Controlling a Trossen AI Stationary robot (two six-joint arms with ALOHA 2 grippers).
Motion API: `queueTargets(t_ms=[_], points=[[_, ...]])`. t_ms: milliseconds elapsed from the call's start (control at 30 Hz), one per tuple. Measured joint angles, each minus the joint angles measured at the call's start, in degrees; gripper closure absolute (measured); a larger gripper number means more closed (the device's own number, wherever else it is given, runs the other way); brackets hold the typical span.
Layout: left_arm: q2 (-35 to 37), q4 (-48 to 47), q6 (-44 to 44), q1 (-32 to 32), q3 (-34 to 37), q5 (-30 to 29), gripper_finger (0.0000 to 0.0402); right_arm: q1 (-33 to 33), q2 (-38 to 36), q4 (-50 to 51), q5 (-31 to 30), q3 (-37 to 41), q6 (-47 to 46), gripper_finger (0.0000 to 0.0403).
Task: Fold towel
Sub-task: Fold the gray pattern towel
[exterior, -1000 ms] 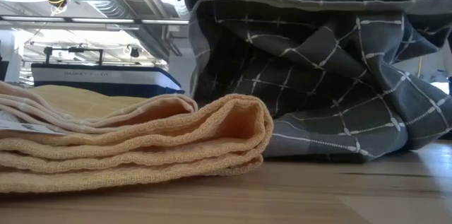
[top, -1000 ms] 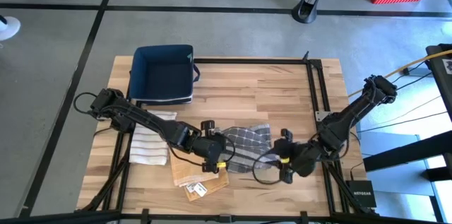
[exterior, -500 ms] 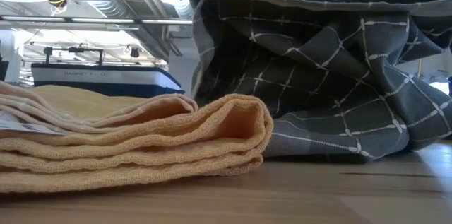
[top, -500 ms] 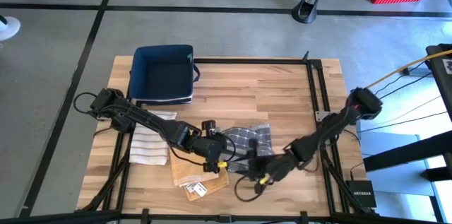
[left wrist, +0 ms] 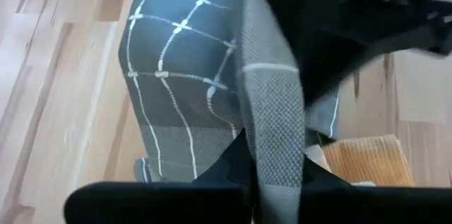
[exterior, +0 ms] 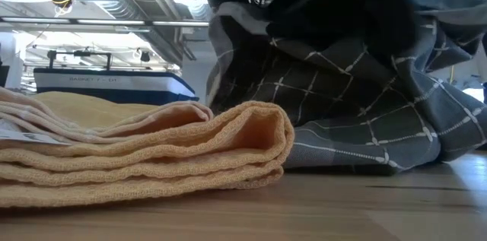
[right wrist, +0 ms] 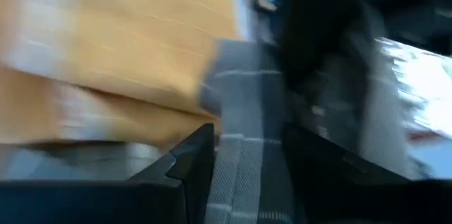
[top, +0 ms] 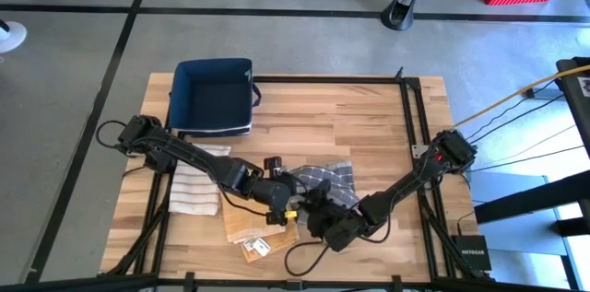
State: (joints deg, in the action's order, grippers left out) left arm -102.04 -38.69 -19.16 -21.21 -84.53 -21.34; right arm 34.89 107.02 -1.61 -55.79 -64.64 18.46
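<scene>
While the grey towel (top: 323, 181) is lying bunched mid-table beside the yellow cloth (exterior: 144, 150), the left gripper (left wrist: 275, 181) is pinching its edge shut. The right gripper (right wrist: 244, 153) is straddling a fold, jaws apart; folding looks barely begun.

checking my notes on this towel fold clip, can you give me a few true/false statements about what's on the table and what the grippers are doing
1. The left gripper is shut on the grey checked towel. True.
2. The blue bin sits at the table's near edge. False: it is at the far left corner.
3. A folded yellow towel lies beside the grey one. True.
4. The right gripper is parked away from the towel. False: it is at the grey towel, with a strip of cloth between its fingers.
5. The striped white towel is inside the bin. False: it lies on the table.
</scene>
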Motion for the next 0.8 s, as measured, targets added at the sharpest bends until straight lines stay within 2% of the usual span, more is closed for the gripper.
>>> queueTargets(t_ms=[67,167,267,333,367,567,700,800], points=[[0.00,0.58,-0.04,0.00,0.00,-0.01,0.0393,0.31,0.11,0.26,-6.33,0.00,0.15,0.0229],[0.00,0.86,-0.11,-0.09,0.00,0.00,0.0397,0.34,0.06,-0.24,-7.45,-0.09,-0.20,0.0253],[0.00,0.85,-0.22,-0.15,0.00,0.02,0.0399,0.40,0.02,0.49,-6.33,-0.72,-2.73,0.0319],[0.00,0.91,-0.35,-0.17,0.00,0.04,0.0399,0.63,-0.04,3.58,-4.17,-1.49,-4.24,0.0374],[0.00,0.63,-0.44,-0.15,-0.22,0.04,0.0398,1.21,-0.09,5.97,-3.15,-2.21,-5.01,0.0387],[2.32,-3.24,2.49,-0.13,-7.59,-5.92,0.0400,7.10,-4.75,19.65,2.44,-10.52,-11.17,0.0393],[4.93,-4.20,8.96,1.24,-16.31,-7.92,0.0397,10.86,-10.04,36.25,1.16,-17.71,-17.76,0.0392],[7.35,-3.89,12.59,3.38,-23.58,-11.24,0.0397,13.77,-14.38,46.89,5.15,-22.46,-24.08,0.0390]])
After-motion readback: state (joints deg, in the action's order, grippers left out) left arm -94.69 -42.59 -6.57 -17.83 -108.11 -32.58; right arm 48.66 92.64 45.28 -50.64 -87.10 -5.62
